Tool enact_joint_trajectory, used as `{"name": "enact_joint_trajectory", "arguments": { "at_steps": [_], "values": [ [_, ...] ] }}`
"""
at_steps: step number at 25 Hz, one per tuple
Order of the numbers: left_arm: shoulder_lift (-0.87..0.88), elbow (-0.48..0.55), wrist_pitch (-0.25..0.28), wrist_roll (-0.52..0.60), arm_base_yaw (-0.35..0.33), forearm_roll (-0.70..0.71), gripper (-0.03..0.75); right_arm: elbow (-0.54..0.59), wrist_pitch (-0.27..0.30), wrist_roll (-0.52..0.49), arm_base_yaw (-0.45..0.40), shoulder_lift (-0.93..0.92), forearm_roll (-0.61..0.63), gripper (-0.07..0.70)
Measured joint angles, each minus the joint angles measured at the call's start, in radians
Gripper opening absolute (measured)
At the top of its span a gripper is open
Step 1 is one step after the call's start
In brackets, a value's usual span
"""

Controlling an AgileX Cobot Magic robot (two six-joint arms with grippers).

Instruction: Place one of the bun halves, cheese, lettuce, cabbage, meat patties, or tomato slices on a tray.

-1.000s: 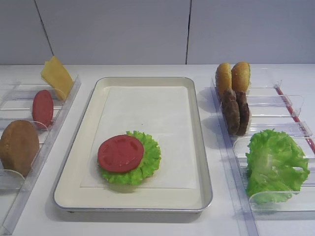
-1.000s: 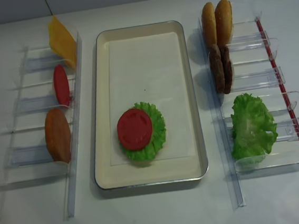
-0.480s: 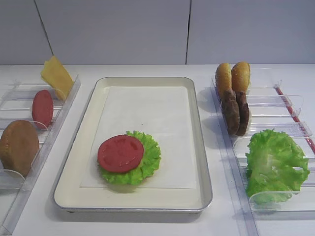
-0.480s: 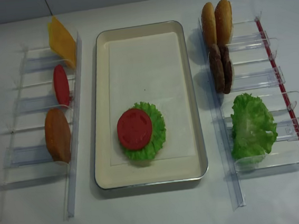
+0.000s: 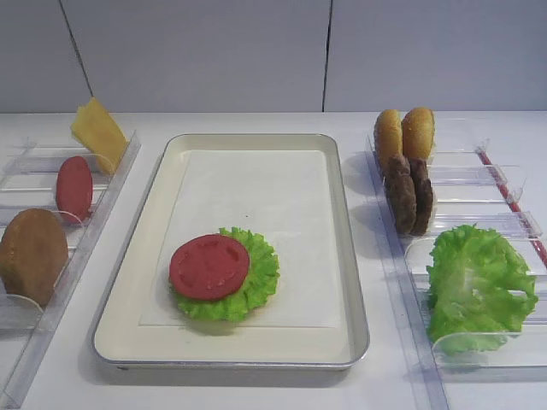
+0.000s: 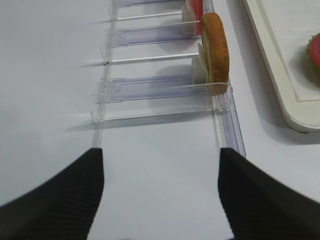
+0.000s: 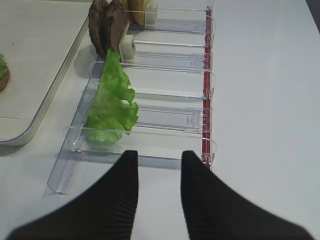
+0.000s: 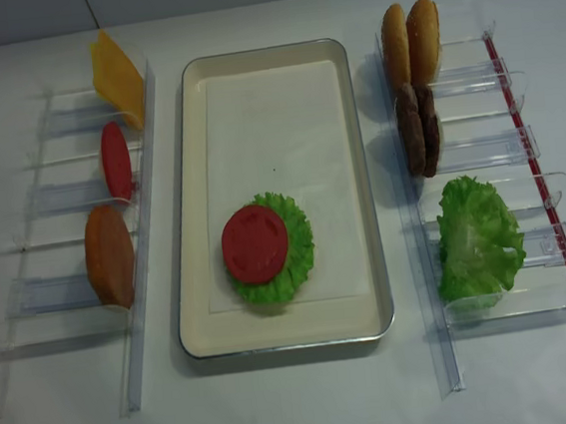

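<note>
The cream tray (image 5: 162,179) lies in the middle with one tomato slice (image 5: 208,266) flat on a lettuce leaf (image 5: 263,278). The left rack holds the cheese (image 5: 100,132), a second tomato slice (image 5: 74,188) and the brown bun half (image 5: 32,254). In the right rack stand two golden bun halves (image 5: 403,132), two meat patties (image 5: 408,195) and more lettuce (image 5: 479,286). Cabbage is out of view. My left gripper (image 6: 161,190) hovers open over bare table short of the brown bun (image 6: 216,50). My right gripper (image 7: 159,190) is open and empty, just short of the lettuce (image 7: 112,102).
Clear plastic racks flank the tray, one on the left (image 8: 62,203) and one on the right (image 8: 488,152) with a red strip (image 8: 542,197) along its outer edge. White table (image 8: 301,401) lies in front of the tray. A grey wall stands behind.
The dark tip of my left arm at the overhead view's bottom left corner has slipped slightly lower. Food, tray and racks have not moved.
</note>
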Motion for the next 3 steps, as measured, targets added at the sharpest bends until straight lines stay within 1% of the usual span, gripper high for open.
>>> {"name": "enact_joint_trajectory", "arguments": {
  "at_steps": [3],
  "values": [
    [0.0,0.0,0.0,0.0,0.0,0.0,0.459,0.0,0.0,0.0,0.0,0.0,0.0,0.245]
  ]
}}
